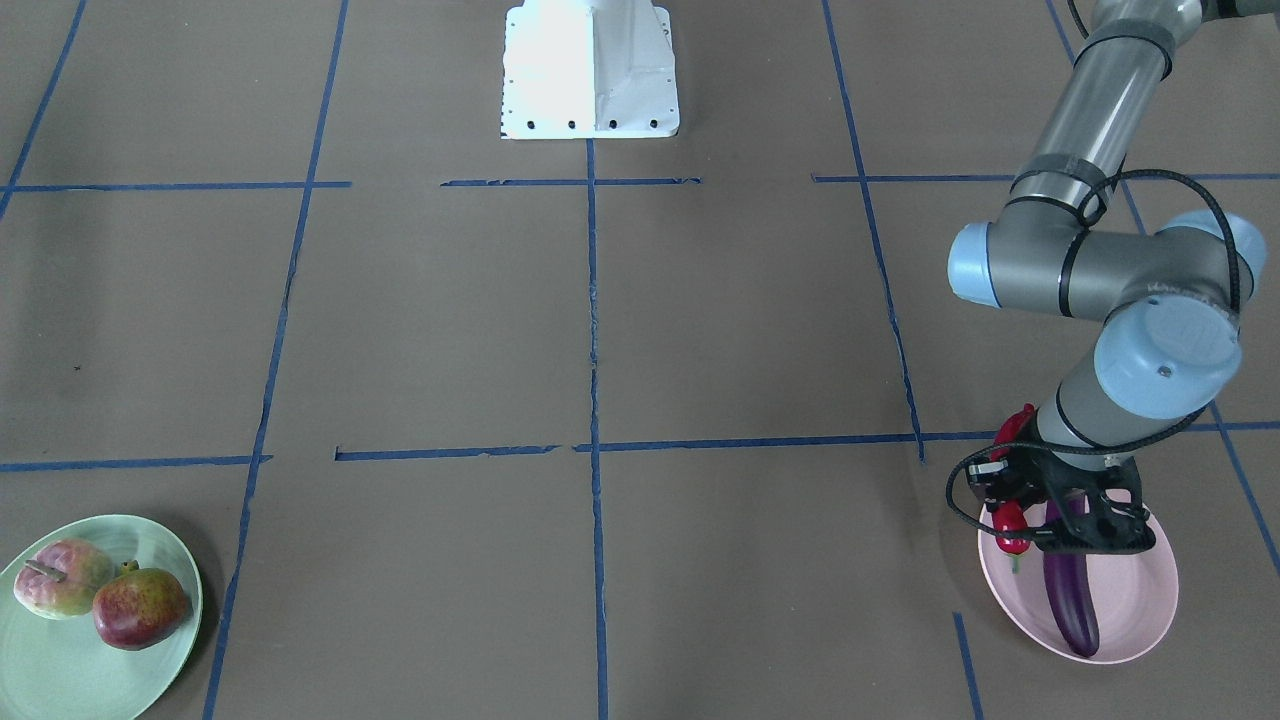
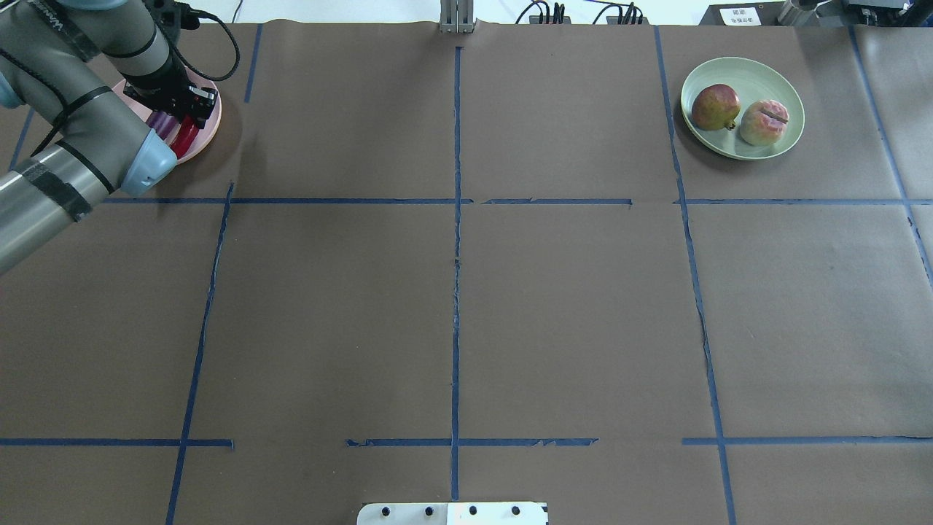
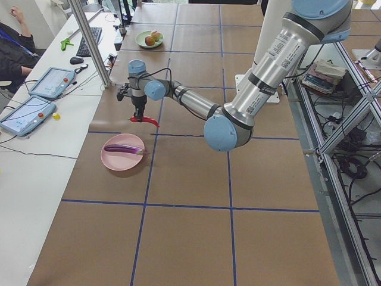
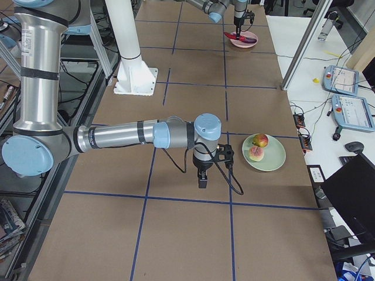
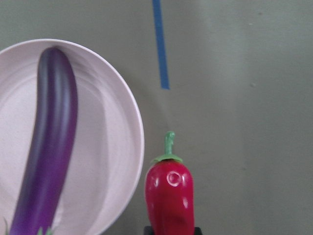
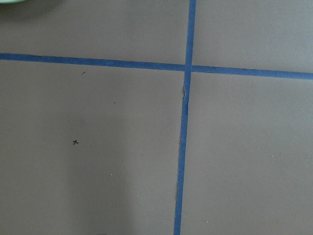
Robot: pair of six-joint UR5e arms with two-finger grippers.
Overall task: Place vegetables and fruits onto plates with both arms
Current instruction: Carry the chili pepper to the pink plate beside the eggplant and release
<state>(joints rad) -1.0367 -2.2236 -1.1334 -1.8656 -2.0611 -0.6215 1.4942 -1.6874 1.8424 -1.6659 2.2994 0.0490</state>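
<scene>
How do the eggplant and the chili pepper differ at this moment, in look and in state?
The eggplant is purple; the chili pepper is red with a green stem. The eggplant is long and slender; the chili pepper is clearly shorter. The eggplant lies on the pink plate; the chili pepper hangs in the air, gripped by the left end effector, not on the plate. Both are glossy.

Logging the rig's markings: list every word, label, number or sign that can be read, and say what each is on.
"x": pen mark on the table paper.
White label past the table's far edge: print too small to read.
Stickers on the left arm: code-like print, too small to read.
Faint lettering on that arm's wrist: blurred, unreadable.
Nothing else legible.
</scene>
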